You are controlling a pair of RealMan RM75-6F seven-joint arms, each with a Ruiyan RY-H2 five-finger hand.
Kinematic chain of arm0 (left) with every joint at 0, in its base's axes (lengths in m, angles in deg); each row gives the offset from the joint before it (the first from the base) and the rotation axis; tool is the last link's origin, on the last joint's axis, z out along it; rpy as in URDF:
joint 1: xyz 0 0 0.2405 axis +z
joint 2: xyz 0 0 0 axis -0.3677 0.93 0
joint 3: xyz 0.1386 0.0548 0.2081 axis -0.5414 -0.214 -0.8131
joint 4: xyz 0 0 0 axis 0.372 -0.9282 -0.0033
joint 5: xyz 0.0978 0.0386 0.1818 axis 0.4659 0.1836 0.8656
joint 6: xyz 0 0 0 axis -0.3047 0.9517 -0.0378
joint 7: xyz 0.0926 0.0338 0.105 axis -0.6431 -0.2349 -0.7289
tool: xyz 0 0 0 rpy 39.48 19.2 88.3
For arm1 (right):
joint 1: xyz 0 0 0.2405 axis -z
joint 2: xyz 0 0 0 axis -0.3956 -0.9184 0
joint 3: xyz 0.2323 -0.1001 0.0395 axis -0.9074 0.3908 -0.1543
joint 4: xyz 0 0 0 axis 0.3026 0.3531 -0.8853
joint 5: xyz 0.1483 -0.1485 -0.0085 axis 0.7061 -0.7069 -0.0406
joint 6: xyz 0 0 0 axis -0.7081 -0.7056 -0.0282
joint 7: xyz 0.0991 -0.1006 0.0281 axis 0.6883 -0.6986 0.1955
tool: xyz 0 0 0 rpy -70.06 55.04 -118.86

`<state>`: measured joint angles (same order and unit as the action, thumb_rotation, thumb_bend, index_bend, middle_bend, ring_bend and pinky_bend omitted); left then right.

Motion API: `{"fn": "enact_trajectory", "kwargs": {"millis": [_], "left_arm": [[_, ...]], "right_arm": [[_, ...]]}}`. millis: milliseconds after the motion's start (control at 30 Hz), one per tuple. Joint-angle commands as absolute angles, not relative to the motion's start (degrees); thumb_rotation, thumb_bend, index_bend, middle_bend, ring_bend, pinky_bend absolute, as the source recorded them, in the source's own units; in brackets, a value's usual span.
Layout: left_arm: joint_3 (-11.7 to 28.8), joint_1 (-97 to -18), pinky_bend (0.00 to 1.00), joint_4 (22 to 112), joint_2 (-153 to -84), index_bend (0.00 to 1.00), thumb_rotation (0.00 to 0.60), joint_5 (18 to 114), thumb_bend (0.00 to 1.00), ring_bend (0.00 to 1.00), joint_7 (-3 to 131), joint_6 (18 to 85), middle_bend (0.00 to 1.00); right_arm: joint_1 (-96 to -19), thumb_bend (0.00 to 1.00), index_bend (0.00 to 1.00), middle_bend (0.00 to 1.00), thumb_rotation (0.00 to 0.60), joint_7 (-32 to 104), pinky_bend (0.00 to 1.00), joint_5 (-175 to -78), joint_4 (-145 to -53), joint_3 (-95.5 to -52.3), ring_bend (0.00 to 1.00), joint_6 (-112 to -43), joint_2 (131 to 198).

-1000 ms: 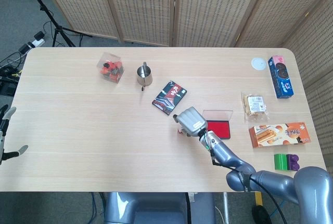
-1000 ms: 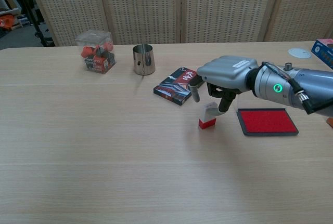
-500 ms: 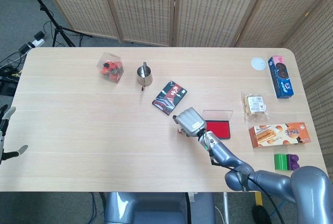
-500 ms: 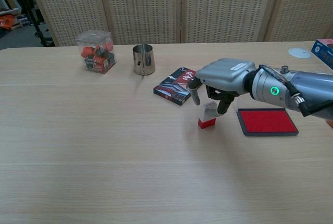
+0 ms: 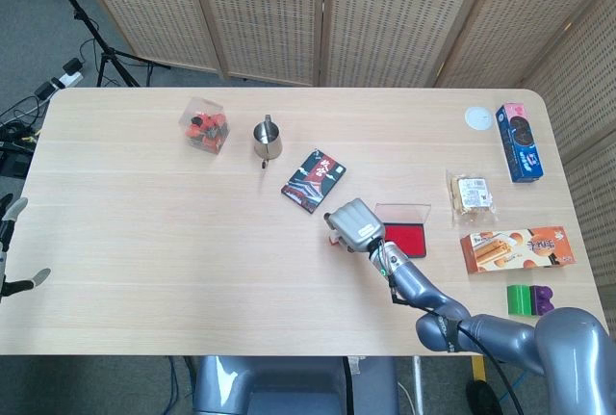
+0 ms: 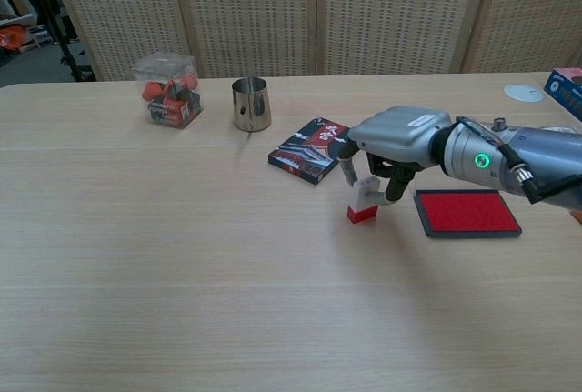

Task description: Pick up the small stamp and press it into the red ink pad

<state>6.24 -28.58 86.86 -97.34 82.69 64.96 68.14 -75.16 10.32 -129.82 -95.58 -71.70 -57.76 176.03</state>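
Head view: the right robot hand (image 5: 353, 225) sits palm down over the stamp (image 5: 336, 241), which peeks out at its 8 o'clock edge. The ink pad (image 5: 402, 225) lies open just beside the hand at 3 o'clock. The left robot hand (image 5: 10, 246) hangs off the bench (image 5: 144, 232), fingers apart and holding nothing.

Chest view: the right robot hand (image 6: 389, 148) has its fingers (image 6: 349, 167) curled down around the white-and-red stamp (image 6: 363, 202), which stands on the bench (image 6: 182, 274). The fingers touch its top. The ink pad (image 6: 466, 212) lies at 3 o'clock of the stamp.

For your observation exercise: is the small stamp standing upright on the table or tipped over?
Upright: the small stamp stands on its red base, white top upward, beneath the right hand.
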Motion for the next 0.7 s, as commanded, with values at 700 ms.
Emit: {"fn": "enact_trajectory", "kwargs": {"millis": [700], "left_arm": [[5.90,-28.62,0.00,86.99,-97.38,0.00,0.600,83.21,0.00,0.00,64.82,68.08,0.00]], "right_arm": [[-73.36,0.50,0.56,0.94,0.600,11.68,1.00,-130.98,-105.45,-72.40,1.00,-61.35,167.41]]}}
